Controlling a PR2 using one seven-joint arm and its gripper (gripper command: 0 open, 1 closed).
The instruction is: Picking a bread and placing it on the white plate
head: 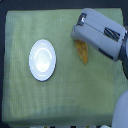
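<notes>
the gripper point(79, 41) was right over the bread point(83, 53), covering its top end, couldn't tell if it had clamped. the white plate point(42, 60) sat well apart on the green cloth point(30, 100).

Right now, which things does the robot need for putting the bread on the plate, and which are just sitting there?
Needed for the job:
- bread
- white plate
- robot's hand, over the bread's top end

Just there:
- green cloth under everything; nothing else lies about.
</notes>
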